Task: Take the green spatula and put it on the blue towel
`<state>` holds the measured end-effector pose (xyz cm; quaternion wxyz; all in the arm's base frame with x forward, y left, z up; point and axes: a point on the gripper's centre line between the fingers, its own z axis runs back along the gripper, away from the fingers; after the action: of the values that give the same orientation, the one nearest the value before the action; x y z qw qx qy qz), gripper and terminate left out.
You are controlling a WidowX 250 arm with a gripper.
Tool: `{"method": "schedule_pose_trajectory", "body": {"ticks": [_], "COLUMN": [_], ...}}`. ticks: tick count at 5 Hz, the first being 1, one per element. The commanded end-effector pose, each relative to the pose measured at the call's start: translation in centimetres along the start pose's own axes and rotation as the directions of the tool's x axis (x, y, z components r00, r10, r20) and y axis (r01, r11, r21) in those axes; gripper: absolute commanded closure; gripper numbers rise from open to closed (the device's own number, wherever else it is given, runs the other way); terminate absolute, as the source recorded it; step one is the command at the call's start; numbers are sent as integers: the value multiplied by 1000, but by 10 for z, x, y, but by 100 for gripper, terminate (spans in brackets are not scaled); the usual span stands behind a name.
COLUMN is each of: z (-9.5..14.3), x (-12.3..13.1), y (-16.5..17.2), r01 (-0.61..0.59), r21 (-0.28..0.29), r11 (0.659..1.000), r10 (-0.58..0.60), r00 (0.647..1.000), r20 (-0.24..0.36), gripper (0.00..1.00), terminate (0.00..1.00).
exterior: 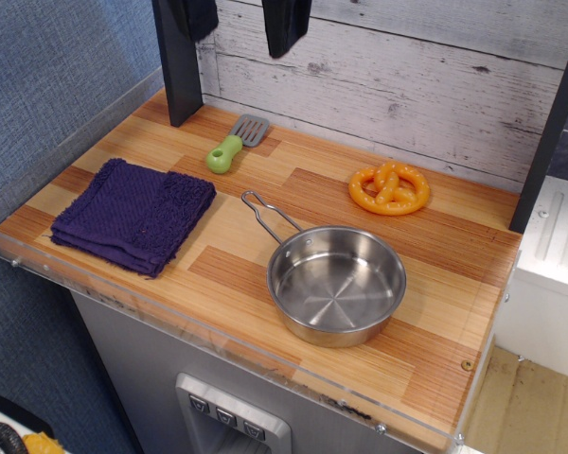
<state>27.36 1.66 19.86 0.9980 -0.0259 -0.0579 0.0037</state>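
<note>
The green spatula [231, 146] lies flat at the back left of the wooden counter, lime handle toward the front left, grey slotted blade toward the wall. The blue towel [134, 214] lies folded at the front left, a short way in front of the spatula. My gripper [242, 19] hangs at the top edge of the view, above and behind the spatula. Only its two dark fingertips [286, 26] show. They stand wide apart with nothing between them.
A steel pan [336, 284] with a wire handle sits at the front middle, its handle pointing toward the towel. An orange toy pretzel [389, 188] lies at the back right. A dark post [178, 66] stands at the back left. A clear rim [218, 345] edges the counter.
</note>
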Motion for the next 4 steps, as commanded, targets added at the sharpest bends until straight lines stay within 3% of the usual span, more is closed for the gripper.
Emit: {"method": "schedule_pose_trajectory", "body": {"ticks": [1,3,4], "z": [5,-3,-25], "x": [43,72,74], "y": [63,134,142], "r01": [-14,-79,-99], "r21": [-14,38,78], "r11": [1000,996,992], "r10": [15,76,97], "r00": [998,994,995], "r20": [61,80,34], "gripper": [0,0,0], "terminate": [0,0,0]}}
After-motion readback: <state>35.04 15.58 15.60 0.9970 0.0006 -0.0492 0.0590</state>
